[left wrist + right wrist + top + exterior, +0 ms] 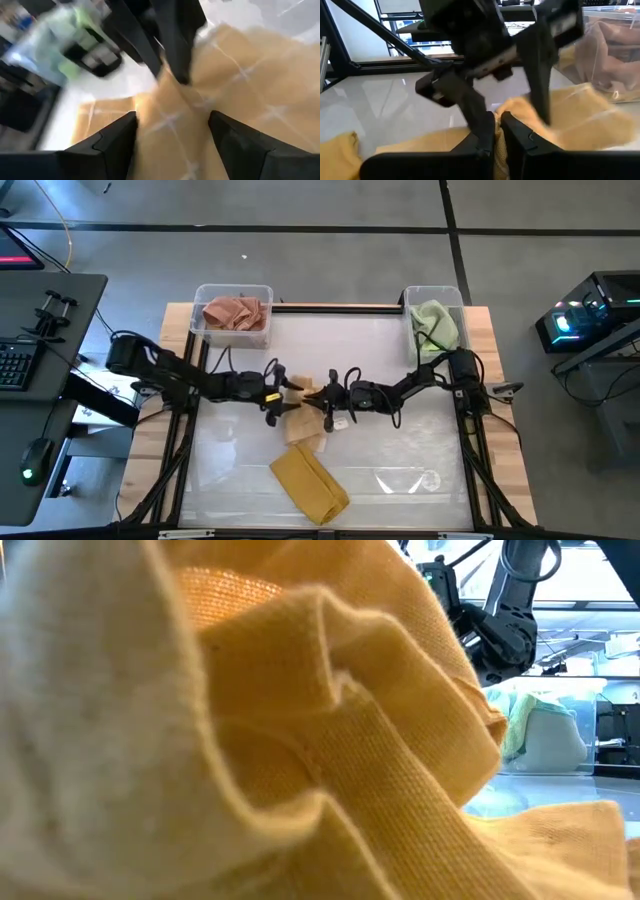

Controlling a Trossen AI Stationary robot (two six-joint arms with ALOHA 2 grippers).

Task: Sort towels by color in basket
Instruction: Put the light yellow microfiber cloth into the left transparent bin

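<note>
A pale orange checked towel (pixel 305 425) lies crumpled at the table's middle. My right gripper (pixel 328 405) reaches in from the right and is shut on it (pixel 497 127). My left gripper (pixel 283 392) comes from the left, open, with its fingers on either side of the same towel (pixel 172 135). A mustard yellow towel (pixel 308 483) lies bunched near the near edge and fills the low view (pixel 330 740). Salmon pink towels (pixel 234 313) rest in the far left bin and light green towels (pixel 436 325) in the far right bin. My right gripper pinches a raised fold of the checked towel (pixel 512 107) between its two fingers. It comes in from the table's right, nearly level. The fold stands up in the hold while the rest of the cloth (pixel 585 120) lies slack on the table.
Two clear plastic bins stand at the far corners, the left one (pixel 200 330) and the right one (pixel 457 300). The two grippers are close together, tip to tip over the checked towel. Bare white table shows on the near right (pixel 420 470).
</note>
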